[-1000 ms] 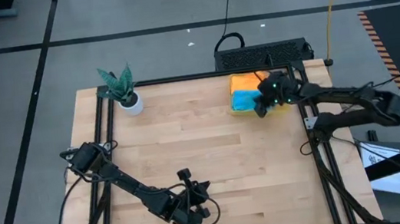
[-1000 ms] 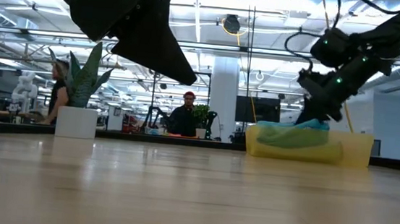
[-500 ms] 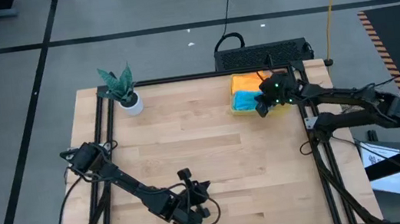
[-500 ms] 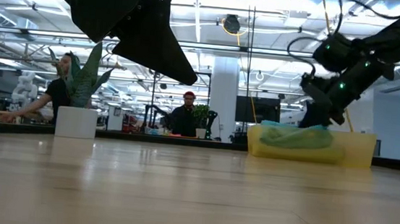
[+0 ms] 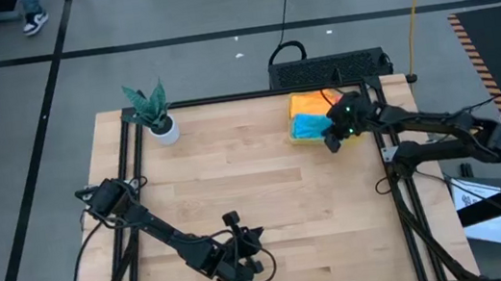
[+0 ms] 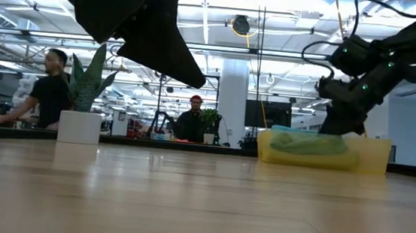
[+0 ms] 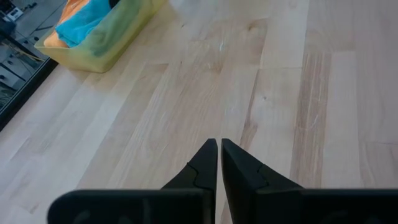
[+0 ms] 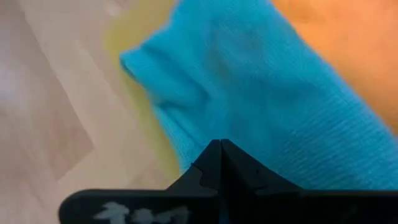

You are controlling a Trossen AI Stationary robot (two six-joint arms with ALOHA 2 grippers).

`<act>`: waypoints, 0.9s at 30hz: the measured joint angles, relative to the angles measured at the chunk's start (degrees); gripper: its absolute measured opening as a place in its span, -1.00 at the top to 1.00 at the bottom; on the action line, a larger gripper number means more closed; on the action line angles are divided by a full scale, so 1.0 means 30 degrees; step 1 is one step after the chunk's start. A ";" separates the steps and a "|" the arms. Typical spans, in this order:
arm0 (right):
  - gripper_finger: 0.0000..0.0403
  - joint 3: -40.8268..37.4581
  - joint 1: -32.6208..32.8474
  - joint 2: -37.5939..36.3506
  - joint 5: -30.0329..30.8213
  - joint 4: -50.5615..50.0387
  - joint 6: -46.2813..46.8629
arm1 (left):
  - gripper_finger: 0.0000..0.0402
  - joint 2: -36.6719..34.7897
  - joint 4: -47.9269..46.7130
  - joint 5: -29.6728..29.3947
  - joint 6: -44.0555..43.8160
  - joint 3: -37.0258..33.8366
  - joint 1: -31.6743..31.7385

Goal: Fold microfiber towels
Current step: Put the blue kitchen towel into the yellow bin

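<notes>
Two towels showing in the yellow bin (image 5: 363,133) at the far right of the table (image 5: 268,196): blue towel (image 5: 308,127) on top toward the table's middle, orange towel (image 5: 304,103) behind it against the far wall. Other towels not made out. Right gripper (image 5: 332,139) down at the bin's near edge, fingers pressed together, tips right against the blue towel (image 8: 261,93); whether any cloth pinched between them, cannot tell. Orange towel (image 8: 348,43) just beyond. Seen level across the table, right gripper (image 6: 341,127) dipping into the bin (image 6: 367,157) over the heaped cloth (image 6: 308,142). Left gripper (image 5: 248,270) parked low near the front edge, well apart from the bin, fingers (image 7: 205,163) nearly touching, nothing between them, bare wood below. Potted plant (image 5: 156,114) at the far left corner. Two people (image 6: 43,98) in the room beyond.
</notes>
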 joint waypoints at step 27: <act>1.00 -0.0270 -0.0103 0.5853 -0.0007 1.2055 0.1116 | 0.87 0.0007 0.0485 0.0000 0.0393 0.0000 0.0004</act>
